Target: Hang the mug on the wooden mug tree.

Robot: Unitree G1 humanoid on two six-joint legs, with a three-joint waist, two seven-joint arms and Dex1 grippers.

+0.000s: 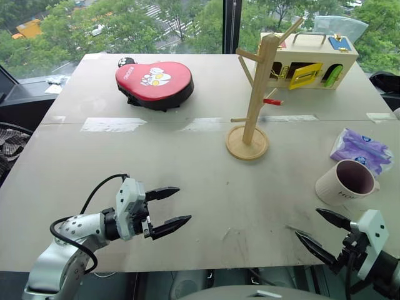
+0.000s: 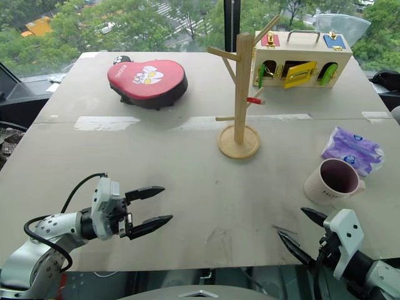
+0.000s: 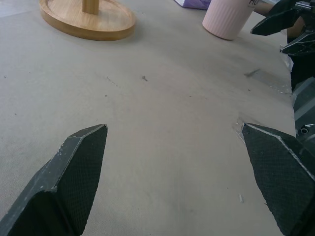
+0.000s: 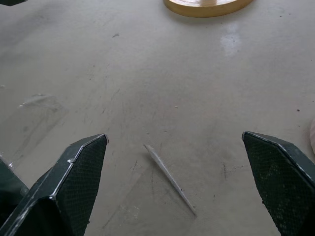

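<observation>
The cream-white ceramic mug with the dark maroon inside (image 1: 345, 182) stands upright at the right edge of the frame, on the pale grey table (image 1: 206, 181), just beside a crumpled purple tissue pack (image 1: 360, 149). The right gripper (image 1: 323, 233) sits in the lower right corner, just below the mug and apart from it — its two black fingers spread wide, grasping nothing. The left gripper (image 1: 172, 209) hovers at lower left, well apart from the mug, fingers likewise parted and empty.

The tall light-wood mug tree on its round disc base (image 1: 253, 103) rises right of centre, up and left of the mug. Bare tabletop lies between the mug and the tree — and across the whole middle. The table's near edge runs just under both grippers. A red cushioned pad (image 1: 154, 82) and a pale wooden box with coloured flaps (image 1: 310, 60) sit at the far side.
</observation>
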